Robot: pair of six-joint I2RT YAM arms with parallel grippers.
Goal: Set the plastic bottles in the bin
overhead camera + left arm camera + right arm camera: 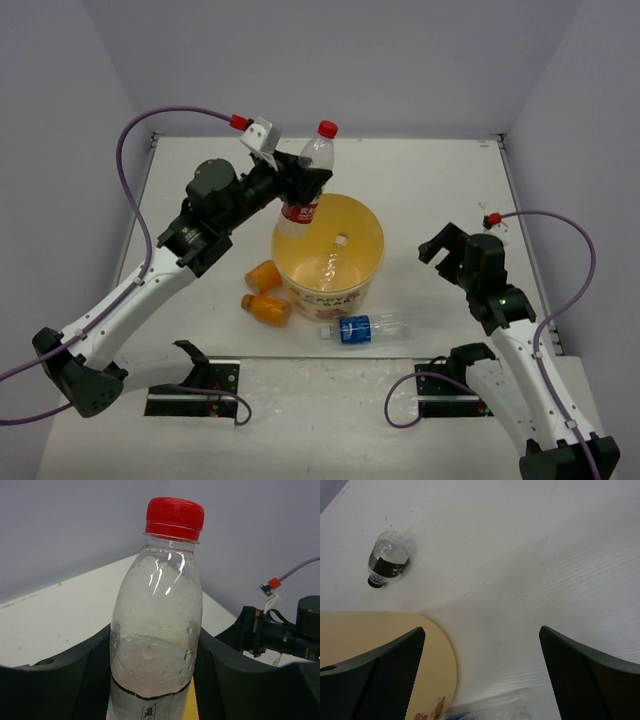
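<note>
Red-cap clear plastic bottle [155, 620] clamped in L fingers [60, 680] above round papery bin [378, 236]; R fingers [380, 670] spread.

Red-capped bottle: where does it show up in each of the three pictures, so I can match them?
Top external: the red-capped bottle is upper centre, upright, gripped by the left claw over the bin's far-left rim.
Left wrist: it fills the middle, between the claw's fingers.
Right wrist: not in it.
Shared landmark: the yellow bin, also at the right wrist view's lower left.

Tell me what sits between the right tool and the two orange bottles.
The bin stands between the right tool and the orange bottles; the top view shows it.
</note>
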